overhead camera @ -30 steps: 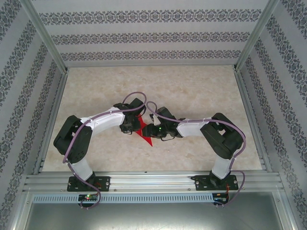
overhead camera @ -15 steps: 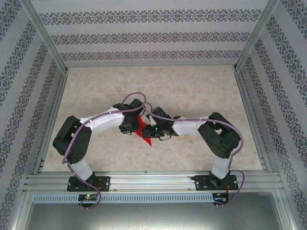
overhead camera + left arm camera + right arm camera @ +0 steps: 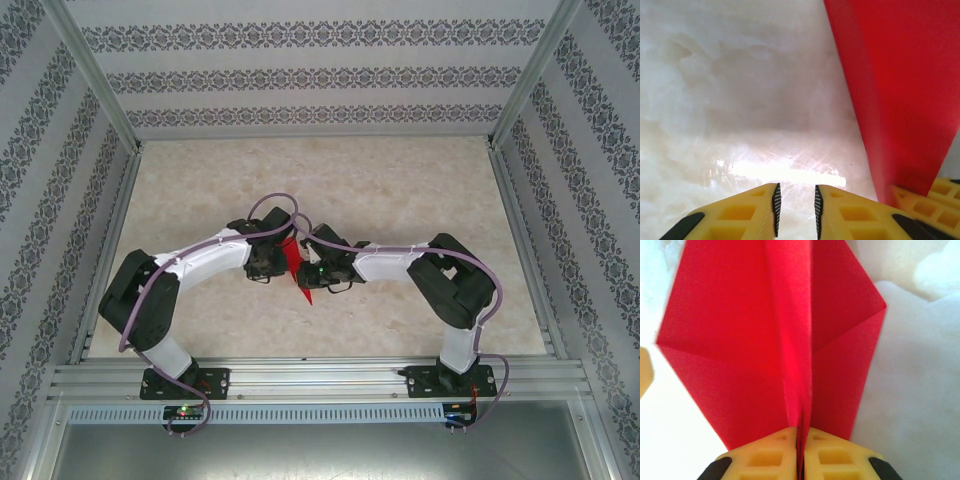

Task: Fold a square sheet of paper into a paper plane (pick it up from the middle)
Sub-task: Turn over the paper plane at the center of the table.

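Looking down from above, the left gripper (image 3: 270, 264) and the right gripper (image 3: 316, 272) crowd together over the middle of the table (image 3: 420, 190). Their own wrists cover the fingertips there, so the jaws cannot be read from that view. The red paper (image 3: 296, 268) shows between them as a thin sliver, its point towards the near edge. In the left wrist view the paper is cut off by the top and right borders. A second pair of yellow fingers (image 3: 922, 197) at its foot is also cut off by the corner. Compared with a second ago, the left arm's elbow has swung outward and nearer. The paper, then a broader triangle, now looks narrower, and the right wrist has shifted left towards its partner. The left gripper's fingers (image 3: 776, 202) stand a narrow gap apart with bare table between them, holding nothing, and the paper rises just to their right. In the right wrist view the fingers (image 3: 765, 455) are pressed together on the paper's centre crease, with both folded flaps spreading out beyond them.
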